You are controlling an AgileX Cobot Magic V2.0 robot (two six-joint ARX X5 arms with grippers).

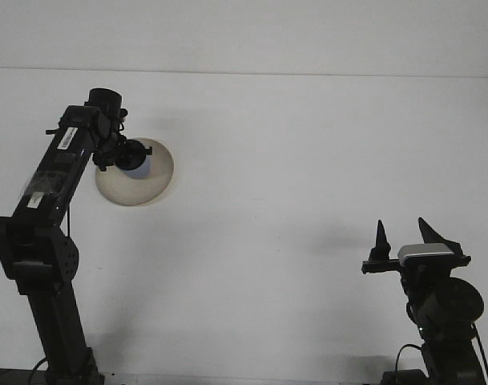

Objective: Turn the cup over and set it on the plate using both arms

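Cup [139, 166] sits on the plate [147, 186] directly under the left end effector [134, 156], grip unclear; right end effector [404, 234] stands open, well apart, over the tabletop [292, 160].

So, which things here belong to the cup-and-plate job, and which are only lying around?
Belong to the job:
- plate
- cup, over the plate at the left gripper
- right gripper, open, far from the plate

Lying around:
- nothing; only the bare white table
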